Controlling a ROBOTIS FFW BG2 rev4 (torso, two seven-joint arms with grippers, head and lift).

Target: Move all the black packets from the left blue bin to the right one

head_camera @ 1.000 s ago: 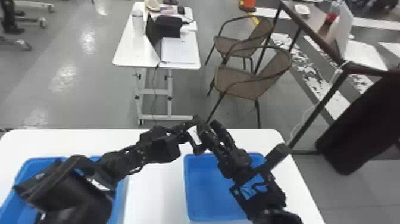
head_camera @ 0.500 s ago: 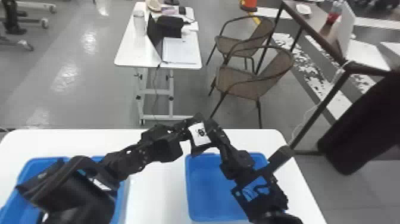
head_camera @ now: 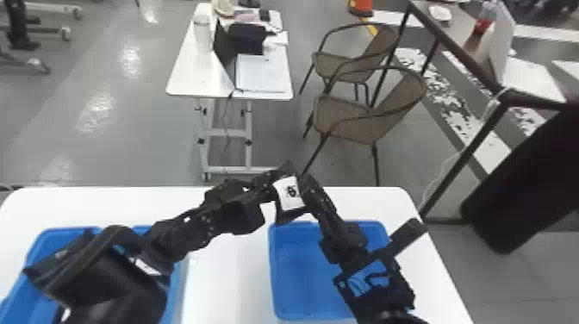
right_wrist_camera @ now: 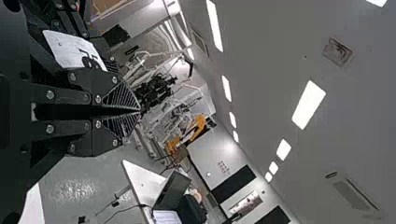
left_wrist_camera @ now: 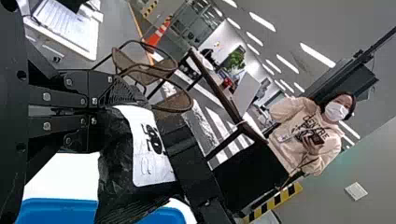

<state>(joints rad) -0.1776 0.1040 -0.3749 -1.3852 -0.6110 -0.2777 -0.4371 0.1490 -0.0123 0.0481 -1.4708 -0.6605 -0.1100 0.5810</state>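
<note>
Head view has the left gripper pinching a black packet, the right gripper apparently closed beside it.

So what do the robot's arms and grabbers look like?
The left arm and right arm are black, built from chunky joined pieces. The left gripper and right gripper are black too, with round silver screws. The right one's two fingers end in pointy, ridged tips.

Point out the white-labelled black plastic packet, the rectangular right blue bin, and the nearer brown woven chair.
Black packet (left_wrist_camera: 116,175): left wrist view, on its dark wrapping.
Right blue bin (head_camera: 301,275): head view, on its inner floor.
Nearer brown chair (head_camera: 338,110): head view, on its seat.
</note>
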